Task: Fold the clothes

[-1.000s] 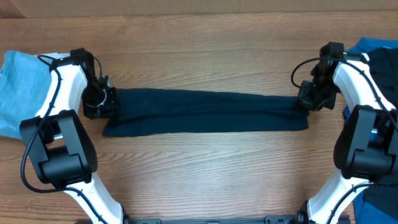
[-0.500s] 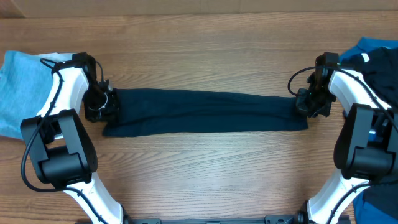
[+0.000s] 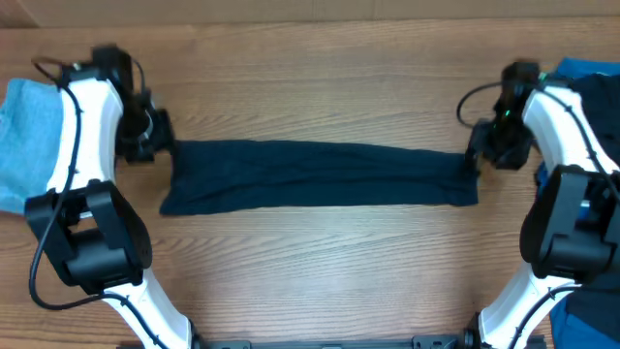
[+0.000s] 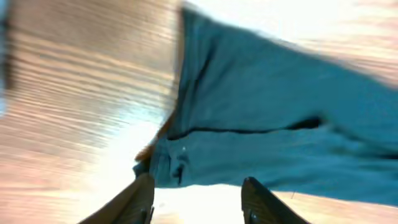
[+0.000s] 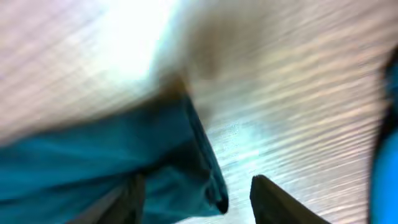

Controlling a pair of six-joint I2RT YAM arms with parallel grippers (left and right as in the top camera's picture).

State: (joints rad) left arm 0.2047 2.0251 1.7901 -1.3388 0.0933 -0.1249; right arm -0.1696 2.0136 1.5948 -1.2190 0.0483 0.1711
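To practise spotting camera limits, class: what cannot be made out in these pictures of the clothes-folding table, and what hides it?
- Overhead: light blue garment cut by the left edge, partly behind the left arm.
- Overhead: royal blue garment cut by the right edge.
- Left wrist: dark navy garment, seams lost to motion blur.
- Right wrist: blue patch at the right edge, too cropped to identify.

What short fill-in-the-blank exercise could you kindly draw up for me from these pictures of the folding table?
1. The dark navy garment lies as one long strip on the ____ table.
2. The light blue garment lies beside the robot's ____ arm.
3. The left gripper and the right gripper both have their jaws ____.

Missing words: wooden; left; open.
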